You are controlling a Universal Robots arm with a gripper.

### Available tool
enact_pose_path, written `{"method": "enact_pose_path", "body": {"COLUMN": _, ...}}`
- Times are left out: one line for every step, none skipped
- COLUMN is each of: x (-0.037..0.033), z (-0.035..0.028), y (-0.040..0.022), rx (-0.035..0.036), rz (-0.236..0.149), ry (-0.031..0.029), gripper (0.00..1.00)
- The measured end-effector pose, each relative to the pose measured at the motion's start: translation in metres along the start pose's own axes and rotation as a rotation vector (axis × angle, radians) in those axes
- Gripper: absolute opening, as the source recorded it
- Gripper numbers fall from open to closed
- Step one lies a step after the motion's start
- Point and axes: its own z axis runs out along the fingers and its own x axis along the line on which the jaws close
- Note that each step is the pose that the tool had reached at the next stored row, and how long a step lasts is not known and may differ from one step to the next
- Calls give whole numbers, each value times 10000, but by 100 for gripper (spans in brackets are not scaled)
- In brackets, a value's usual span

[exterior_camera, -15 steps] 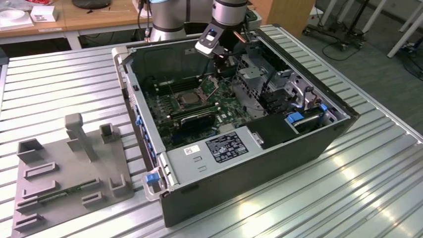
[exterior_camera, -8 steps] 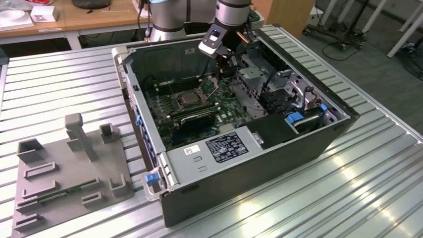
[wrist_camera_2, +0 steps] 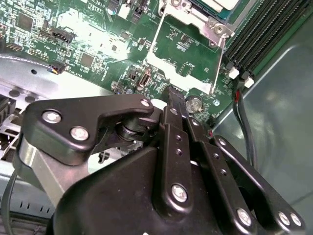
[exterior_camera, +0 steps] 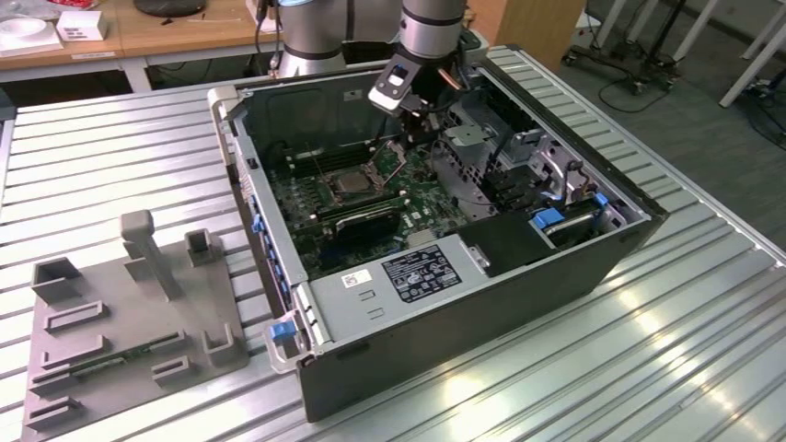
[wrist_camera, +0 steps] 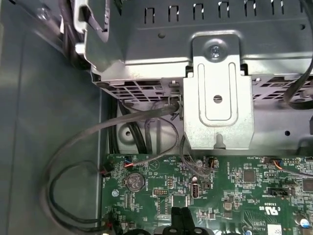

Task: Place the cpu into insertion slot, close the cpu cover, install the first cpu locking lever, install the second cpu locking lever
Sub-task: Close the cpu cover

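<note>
Black tool point(wrist_camera_2: 172, 95), clenched on nothing, hovers just beside the upright cpu cover point(wrist_camera_2: 190, 17), apparently to push it over the seated cpu point(exterior_camera: 350, 186).

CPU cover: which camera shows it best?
The second wrist view: the cover is close, its silver frame and open window plain, with green board seen through it. The exterior view shows it as a thin tilted frame beside the socket, under the arm. The first wrist view faces board and cables elsewhere.
</note>
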Motion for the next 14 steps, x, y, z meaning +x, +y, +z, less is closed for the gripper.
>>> {"method": "enact_pose_path", "body": {"x": -1, "z": 12, "y": -1, "rx": 0, "rz": 0, "ry": -1, "gripper": 11}}
{"method": "enact_pose_path", "body": {"x": -2, "z": 24, "y": -1, "rx": 0, "rz": 0, "ry": -1, "gripper": 11}}
{"method": "enact_pose_path", "body": {"x": -2, "z": 33, "y": 0, "rx": 0, "rz": -1, "ry": -1, "gripper": 11}}
{"method": "enact_pose_path", "body": {"x": -2, "z": 39, "y": 0, "rx": 0, "rz": -1, "ry": 0, "gripper": 11}}
{"method": "enact_pose_path", "body": {"x": -3, "z": 40, "y": 1, "rx": 1, "rz": -1, "ry": -2, "gripper": 11}}
{"method": "enact_pose_path", "body": {"x": -3, "z": 39, "y": 1, "rx": 1, "rz": -1, "ry": -2, "gripper": 11}}
{"method": "enact_pose_path", "body": {"x": -3, "z": 39, "y": 1, "rx": 1, "rz": -1, "ry": -3, "gripper": 11}}
{"method": "enact_pose_path", "body": {"x": -3, "z": 40, "y": 1, "rx": 0, "rz": -1, "ry": -2, "gripper": 11}}
{"method": "enact_pose_path", "body": {"x": -3, "z": 41, "y": 1, "rx": 0, "rz": 0, "ry": 0, "gripper": 11}}
{"method": "enact_pose_path", "body": {"x": -3, "z": 41, "y": 1, "rx": 0, "rz": 0, "ry": -1, "gripper": 11}}
{"method": "enact_pose_path", "body": {"x": -2, "z": 41, "y": 1, "rx": 0, "rz": 0, "ry": -1, "gripper": 11}}
{"method": "enact_pose_path", "body": {"x": -3, "z": 41, "y": 0, "rx": 0, "rz": 0, "ry": -1, "gripper": 11}}
{"method": "enact_pose_path", "body": {"x": -3, "z": 42, "y": -6, "rx": 0, "rz": 1, "ry": 0, "gripper": 11}}
{"method": "enact_pose_path", "body": {"x": -2, "z": 43, "y": -16, "rx": -1, "rz": 0, "ry": 2, "gripper": 11}}
